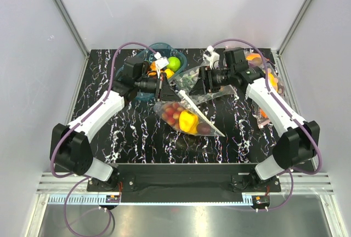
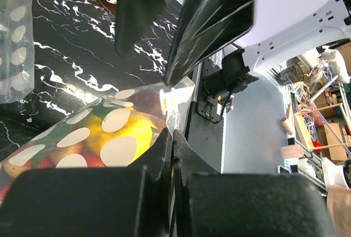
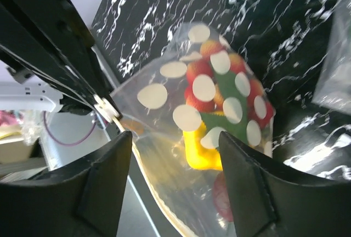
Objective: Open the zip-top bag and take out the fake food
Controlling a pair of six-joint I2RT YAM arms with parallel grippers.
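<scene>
The zip-top bag (image 1: pixel 164 107), clear with white dots, hangs between my grippers just above the black marble table. Inside are the yellow pepper (image 1: pixel 188 120), red berry cluster (image 1: pixel 171 112) and dark plum (image 1: pixel 203 129). My left gripper (image 1: pixel 166 89) is shut on the bag's top edge, and the left wrist view (image 2: pixel 174 141) shows that edge between the pads beside the bag (image 2: pixel 118 133). My right gripper (image 1: pixel 196 83) is open, its fingers beside the bag (image 3: pixel 164 94) without gripping it (image 3: pixel 175 154). The white zip slider (image 3: pixel 104 107) sits at the bag's corner. Berries (image 3: pixel 219 91) and pepper (image 3: pixel 205 152) show through.
A teal bowl (image 1: pixel 164 48) at the back holds a lime-green apple (image 1: pixel 174 63) and orange pieces. A second clear bag (image 1: pixel 192 78) lies under the right gripper. More dotted bags with orange pieces (image 1: pixel 269 78) lie at the right edge, under the right arm.
</scene>
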